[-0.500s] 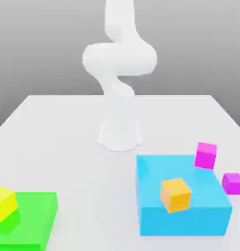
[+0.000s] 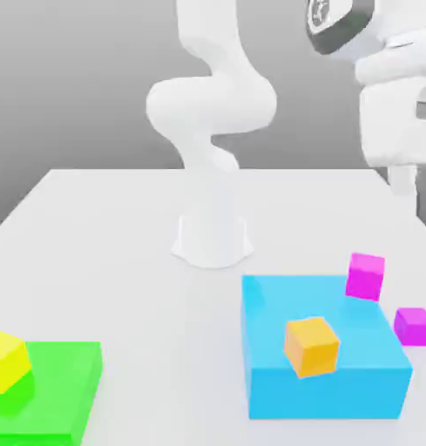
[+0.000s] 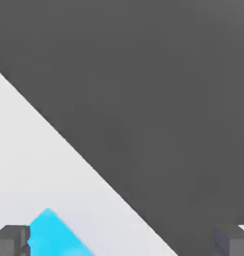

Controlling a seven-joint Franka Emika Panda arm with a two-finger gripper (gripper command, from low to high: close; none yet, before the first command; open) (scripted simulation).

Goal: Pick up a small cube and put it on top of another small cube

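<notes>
Magenta cube (image 2: pixel 413 326) sits on the table (image 2: pixel 120 244) at three o'clock of the cyan block (image 2: pixel 325 370) bearing the orange cube (image 2: pixel 311 346); beyond, the claw (image 2: pixel 411 187) hangs high, jaws apart, probably positioning to descend.

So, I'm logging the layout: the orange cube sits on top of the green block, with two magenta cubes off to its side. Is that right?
Not quite. In the exterior view the orange cube sits on the cyan block, not the green one; the two magenta cubes are beside it as you say.
</notes>
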